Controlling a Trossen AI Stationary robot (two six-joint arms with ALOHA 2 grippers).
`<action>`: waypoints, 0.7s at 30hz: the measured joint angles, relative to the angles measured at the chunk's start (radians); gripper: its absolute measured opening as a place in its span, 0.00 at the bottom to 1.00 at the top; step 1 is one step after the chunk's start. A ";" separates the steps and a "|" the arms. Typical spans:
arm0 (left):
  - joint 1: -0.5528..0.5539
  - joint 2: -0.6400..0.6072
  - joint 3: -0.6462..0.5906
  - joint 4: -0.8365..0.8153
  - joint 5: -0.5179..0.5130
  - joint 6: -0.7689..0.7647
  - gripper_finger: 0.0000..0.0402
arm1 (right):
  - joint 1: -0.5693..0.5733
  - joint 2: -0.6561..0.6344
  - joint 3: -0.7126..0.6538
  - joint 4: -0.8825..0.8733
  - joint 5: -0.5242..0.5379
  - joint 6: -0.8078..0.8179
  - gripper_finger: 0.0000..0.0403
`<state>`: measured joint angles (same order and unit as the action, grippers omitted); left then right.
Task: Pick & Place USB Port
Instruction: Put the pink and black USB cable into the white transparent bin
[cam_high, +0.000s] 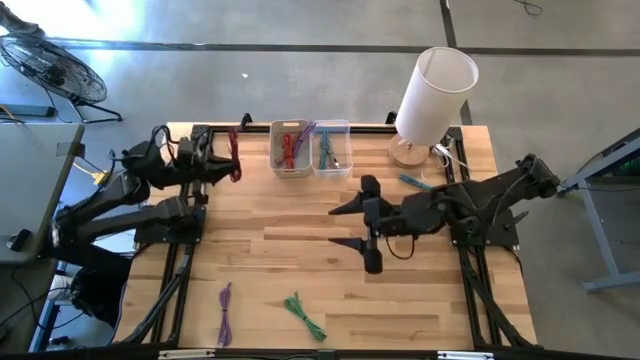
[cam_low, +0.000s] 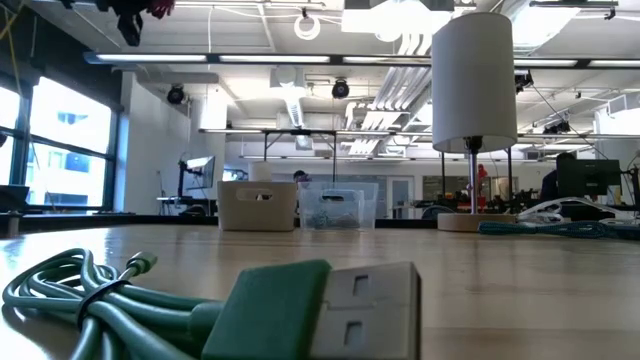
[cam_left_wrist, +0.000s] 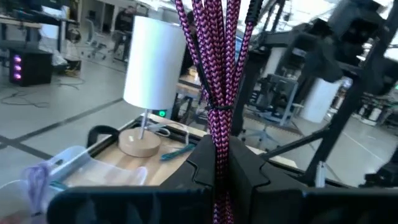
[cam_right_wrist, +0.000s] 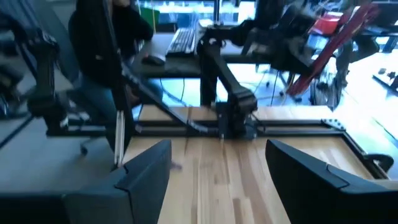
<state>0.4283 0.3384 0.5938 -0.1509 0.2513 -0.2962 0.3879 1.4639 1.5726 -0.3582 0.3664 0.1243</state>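
Observation:
My left gripper (cam_high: 228, 163) is shut on a bundled red-and-black braided USB cable (cam_left_wrist: 214, 68), high over the table's far left, beside a grey-beige bin and a clear one (cam_high: 292, 148) (cam_high: 332, 148) holding coiled cables. In the low view the gripper (cam_low: 135, 15) shows at the top left. My right gripper (cam_high: 350, 225) hovers open over the table's middle, its fingers (cam_right_wrist: 146, 171) wide apart with nothing between them. A green USB cable (cam_low: 270, 305) lies on the near table, a purple one (cam_high: 224, 312) to its left. My left gripper pinches the cable bundle between its two fingers, near the tie around the bundle's middle (cam_left_wrist: 218, 134). The fingers reach out roughly level toward the table's right and lie across the bundle. The bundle is lifted clear of the table, its strands sticking out past the fingers.
A white lamp (cam_high: 430, 95) stands at the far right corner, with a blue cable (cam_high: 412, 182) lying beside its base. The green cable (cam_high: 305, 315) and the purple one rest near the front edge. Bare wood (cam_high: 290, 250) spreads between the arms.

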 joint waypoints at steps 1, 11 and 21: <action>-0.042 0.017 0.000 0.005 -0.024 -0.001 0.03 | -0.009 0.000 0.000 0.011 -0.010 -0.001 0.63; -0.459 0.320 -0.001 0.394 -0.145 0.110 0.03 | -0.067 0.052 0.000 0.126 -0.134 -0.044 0.63; -0.554 0.495 0.000 0.687 -0.178 0.202 0.03 | -0.177 0.112 0.000 0.219 -0.170 -0.054 0.63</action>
<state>-0.1253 0.8331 0.5938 0.5360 0.0731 -0.0947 0.2113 1.5755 1.5726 -0.1391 0.1969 0.0702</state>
